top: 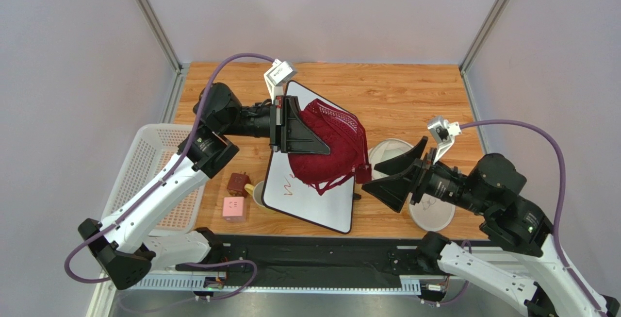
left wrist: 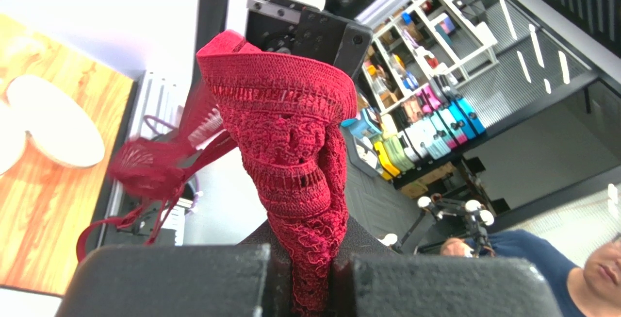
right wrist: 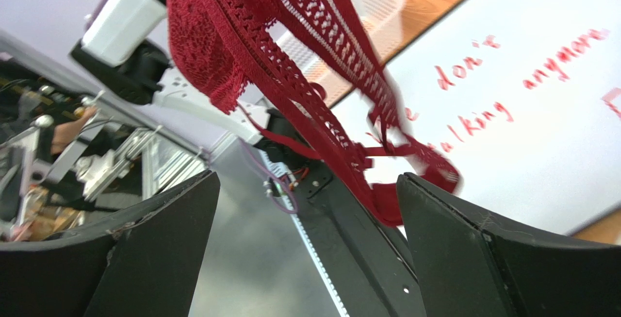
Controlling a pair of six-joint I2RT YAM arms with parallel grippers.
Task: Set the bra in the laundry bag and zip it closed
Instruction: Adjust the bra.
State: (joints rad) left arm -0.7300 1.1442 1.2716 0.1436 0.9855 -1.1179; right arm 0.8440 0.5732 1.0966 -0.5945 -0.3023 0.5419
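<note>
The dark red lace bra (top: pixel 332 142) hangs bunched above the table, and my left gripper (top: pixel 310 129) is shut on it. In the left wrist view the fabric (left wrist: pixel 291 128) is pinched between the jaws (left wrist: pixel 313 280). My right gripper (top: pixel 375 175) stands open just right of the bra. In the right wrist view the bra (right wrist: pixel 291 62) dangles in front of the wide jaws (right wrist: pixel 306 179), with a strap end by the right finger (right wrist: pixel 466 251). The white round laundry bag (top: pixel 388 149) lies open behind the right gripper, its second disc (top: pixel 431 213) partly under the right arm.
A whiteboard (top: pixel 306 200) with red writing lies under the bra. A white perforated basket (top: pixel 149 164) sits at the left edge. A pink box (top: pixel 234 208), a brown block (top: pixel 237 182) and a small cup (top: pixel 257 193) stand beside the whiteboard.
</note>
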